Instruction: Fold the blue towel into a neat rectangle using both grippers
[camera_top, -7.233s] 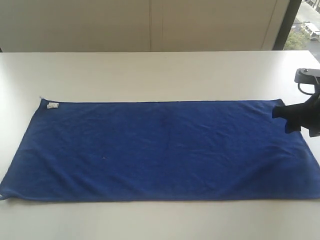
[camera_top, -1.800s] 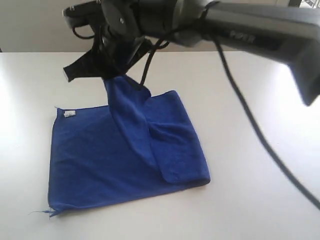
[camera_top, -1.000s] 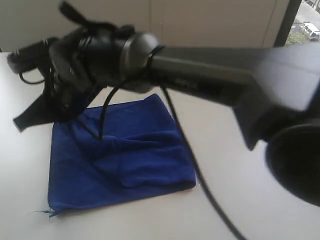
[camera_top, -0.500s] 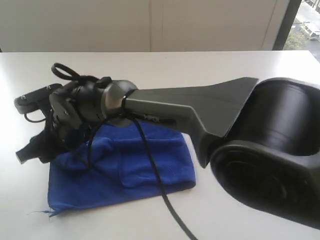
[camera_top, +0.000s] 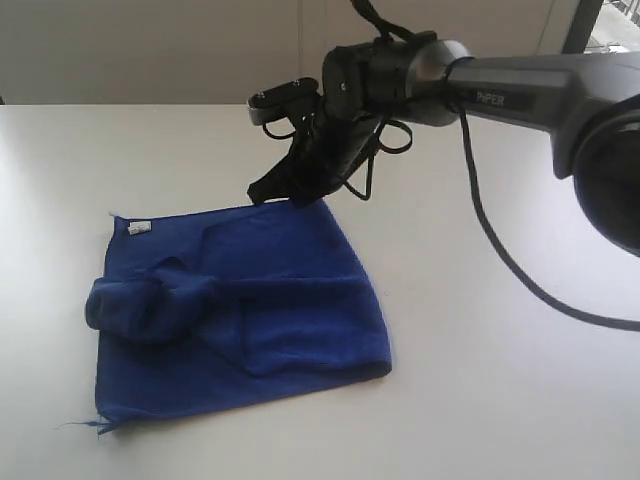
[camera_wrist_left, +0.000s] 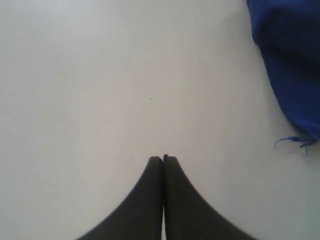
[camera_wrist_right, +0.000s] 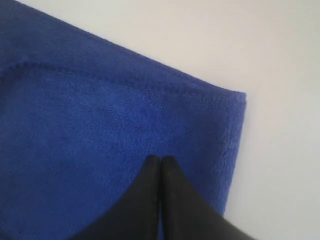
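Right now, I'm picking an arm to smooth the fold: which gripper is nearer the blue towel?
Right. The right gripper sits shut over the blue towel near one corner; the left gripper, also shut, is over bare table, the towel's frayed edge off to its side.

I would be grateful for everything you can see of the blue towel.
The blue towel is a deep blue, fuzzy cloth with stitched hems, folded over on the white table. Its top layer is bunched into a lump at the left. A white label marks the far left corner; a loose thread trails from the near one. The shut right gripper is over its far right corner.
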